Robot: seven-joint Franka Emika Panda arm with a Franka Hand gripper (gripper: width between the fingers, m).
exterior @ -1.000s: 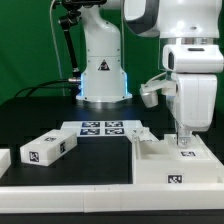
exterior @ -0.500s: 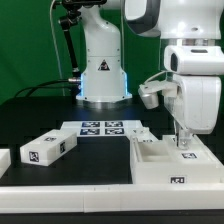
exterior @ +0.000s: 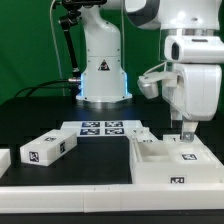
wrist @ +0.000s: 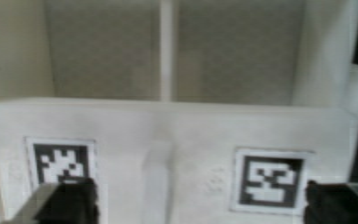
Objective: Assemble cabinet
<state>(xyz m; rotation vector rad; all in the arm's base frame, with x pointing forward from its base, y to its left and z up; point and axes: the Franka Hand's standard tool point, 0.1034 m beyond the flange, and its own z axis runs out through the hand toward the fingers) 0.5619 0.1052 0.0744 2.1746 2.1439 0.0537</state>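
Note:
The white cabinet body (exterior: 165, 168) lies at the exterior view's right, with a tag on its front wall. A small tagged white piece (exterior: 186, 152) sits on its top right part. My gripper (exterior: 186, 130) hangs just above that piece, open and empty. In the wrist view the two dark fingers (wrist: 66, 203) stand wide apart on either side of a white face with two tags (wrist: 167, 150). My gripper (wrist: 202, 205) holds nothing there. A loose tagged white block (exterior: 48, 148) lies at the exterior view's left.
The marker board (exterior: 100, 128) lies in front of the robot base. A small white part (exterior: 143, 134) sits by the cabinet's far left corner. A long white rail (exterior: 60, 190) runs along the front. Another white piece (exterior: 3, 160) shows at the left edge.
My gripper has risen a little, away from the tagged piece on the cabinet. The cabinet has shifted slightly.

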